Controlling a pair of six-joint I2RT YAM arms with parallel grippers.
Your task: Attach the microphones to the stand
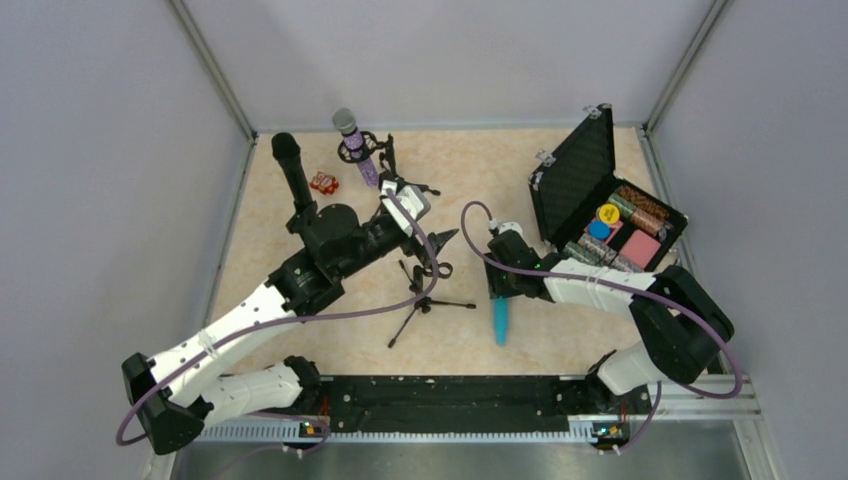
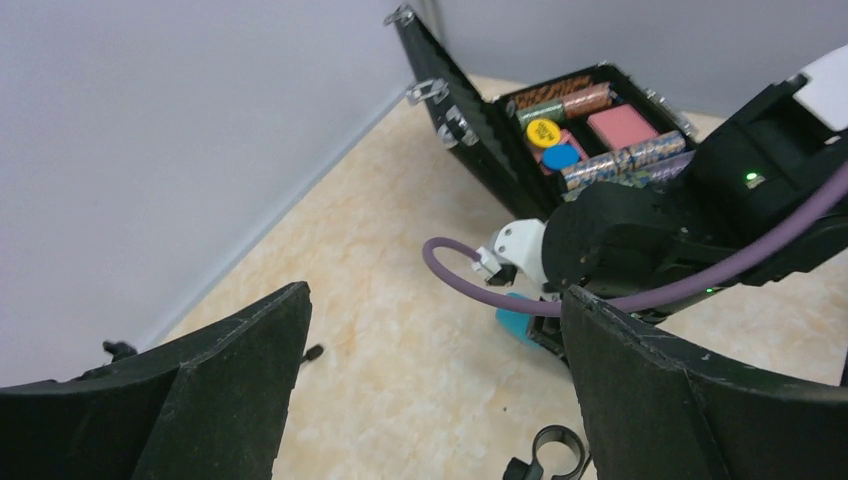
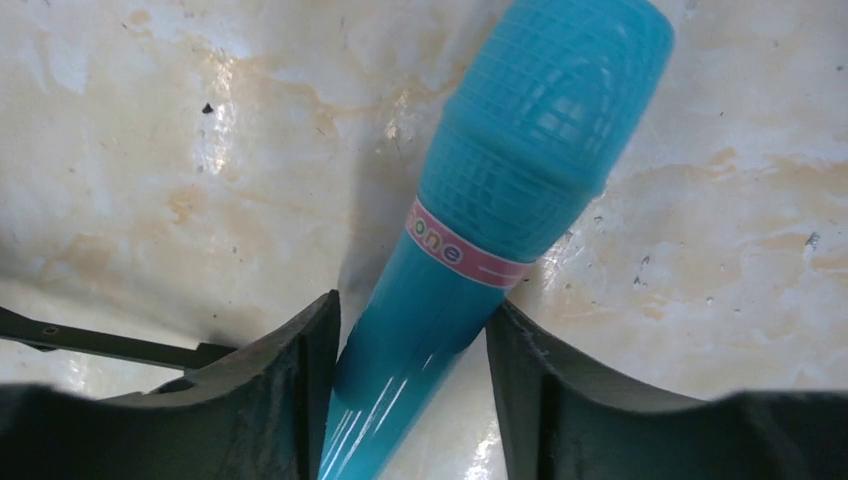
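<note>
The turquoise microphone (image 1: pixel 500 322) lies low over the table right of centre; in the right wrist view (image 3: pixel 540 130) its handle runs between my fingers and its head points past them. My right gripper (image 1: pixel 497 288) (image 3: pixel 412 312) is closing on that handle. The black tripod stand (image 1: pixel 428 292) is at mid-table, and its empty clip (image 2: pixel 552 452) shows in the left wrist view. My left gripper (image 1: pixel 440 243) (image 2: pixel 435 300) is wide open and empty high above the stand. The purple microphone (image 1: pixel 356 146) sits tilted in a clip at the back. A black microphone (image 1: pixel 291 170) stands upright behind my left arm; its orange end is hidden.
An open black case (image 1: pixel 604 205) with coloured items stands at the back right and also shows in the left wrist view (image 2: pixel 560 130). A small red object (image 1: pixel 323 182) lies at the back left. Grey walls enclose the table on three sides.
</note>
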